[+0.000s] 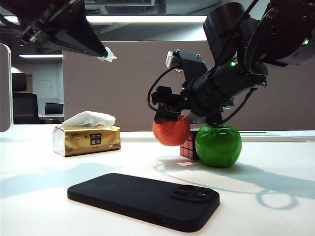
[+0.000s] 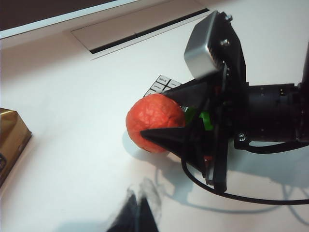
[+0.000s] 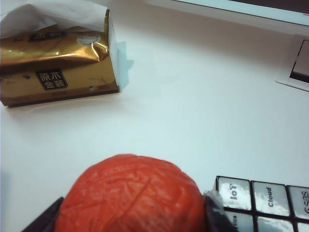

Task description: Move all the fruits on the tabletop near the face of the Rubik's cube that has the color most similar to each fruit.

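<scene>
White office table point(image 1: 59, 196), dim room with ceiling strip lights behind. Right gripper point(image 1: 171, 129) low over the table, jaws spread wide around the wrinkled orange-red round fruit point(image 1: 171, 130), one finger on each flank; fruit looks held, at or just above the surface. Just beside the jaws sits the small black-gridded Rubik's cube point(image 1: 189, 145), its red face toward the camera, and past it, touching or nearly so, the glossy bright-green apple point(image 1: 218, 145). Left gripper point(image 2: 137, 217) high and well apart from all this, jaws look closed, a white tissue pinched at the tip. Step in hand, by my reading: setting the orange fruit by the red face. Next move calls for a gentle release without nudging the cube, then a clean retreat.
</scene>
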Available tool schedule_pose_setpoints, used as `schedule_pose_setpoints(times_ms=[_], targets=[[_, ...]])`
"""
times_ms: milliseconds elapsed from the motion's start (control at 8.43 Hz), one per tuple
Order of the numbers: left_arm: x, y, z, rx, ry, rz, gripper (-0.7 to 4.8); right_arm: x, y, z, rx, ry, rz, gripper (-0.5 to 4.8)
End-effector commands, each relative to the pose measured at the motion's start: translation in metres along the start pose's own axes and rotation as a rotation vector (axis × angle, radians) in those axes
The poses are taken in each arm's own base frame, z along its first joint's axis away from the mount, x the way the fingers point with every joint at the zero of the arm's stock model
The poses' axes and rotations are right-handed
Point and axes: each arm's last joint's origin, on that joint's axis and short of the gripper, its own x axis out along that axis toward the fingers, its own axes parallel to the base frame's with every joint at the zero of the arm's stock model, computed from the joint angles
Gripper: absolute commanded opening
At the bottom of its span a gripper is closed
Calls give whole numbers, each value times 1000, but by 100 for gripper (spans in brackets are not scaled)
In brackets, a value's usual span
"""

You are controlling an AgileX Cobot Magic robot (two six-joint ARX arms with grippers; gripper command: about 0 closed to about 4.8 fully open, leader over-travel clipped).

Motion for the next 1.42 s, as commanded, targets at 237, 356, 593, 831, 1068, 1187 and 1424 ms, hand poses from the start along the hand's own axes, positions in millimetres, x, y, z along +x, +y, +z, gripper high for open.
schedule_pose_setpoints(times_ms=[237,356,593,831,1068,1187,1424], targets=[[0,-1,2,1,-18,-26,-5,4,-1,3,1,-21,-11,315],[0,-1,2,0,-18,-26,-5,7,0,4,1,-19,-8,315],[0,-1,2,-2,-18,-26,-5,8,-1,1,1,-11,-11,315],[0,-1,2,-2,-18,-26,-5,13,-1,-8,0,25,-15,315],[0,-1,2,-2,-18,-25,-5,13,-1,-8,0,22,-14,317],[0,-1,2,-2,-18,-26,-5,13,-1,-8,0,23,-12,351],[0,-1,2,-2,-18,-25,-5,13,-1,-8,0,24,-12,352]])
